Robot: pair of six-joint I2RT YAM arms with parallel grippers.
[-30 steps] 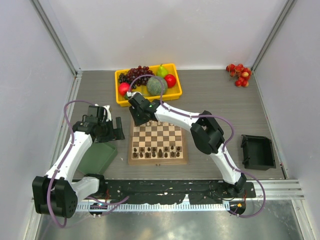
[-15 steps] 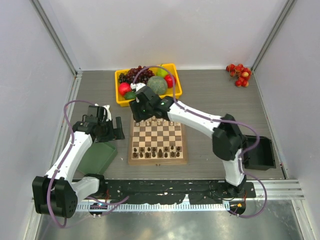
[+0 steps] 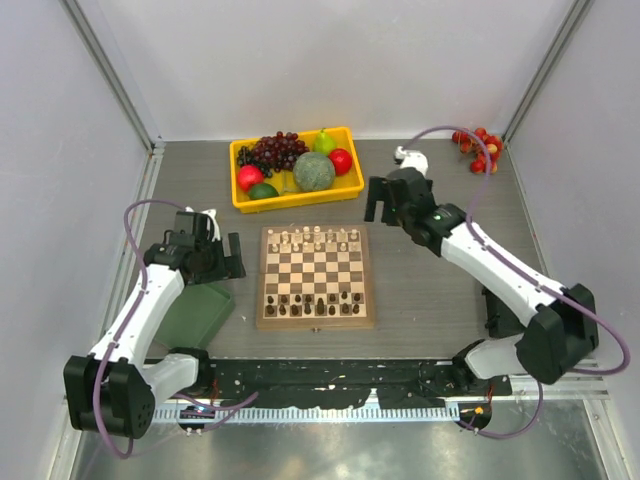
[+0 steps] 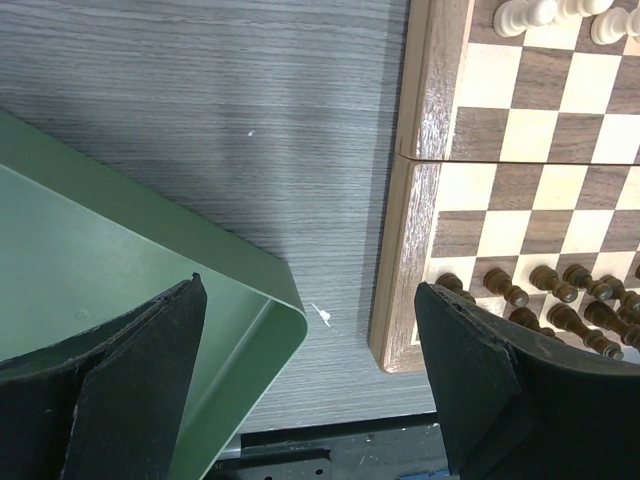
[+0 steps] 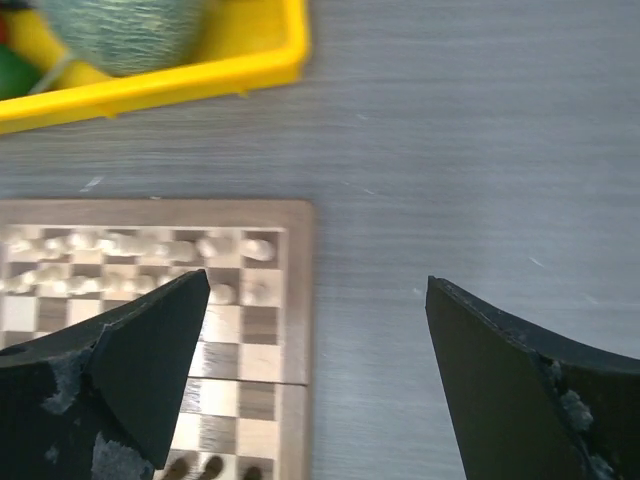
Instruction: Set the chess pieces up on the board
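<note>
Inspecting the board [image 3: 316, 278] mid-table, I find pale pieces [image 3: 316, 238] lining its far two rows, dark pieces [image 3: 312, 303] its near two, seemingly nothing left; left pincer [image 3: 238, 258] and right pincer [image 3: 383, 205] spread, empty.

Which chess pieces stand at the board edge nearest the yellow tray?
The pale cream wooden chess pieces, along the far edge of the checked wooden board; the dark brown wooden pieces fill the near rows.
</note>
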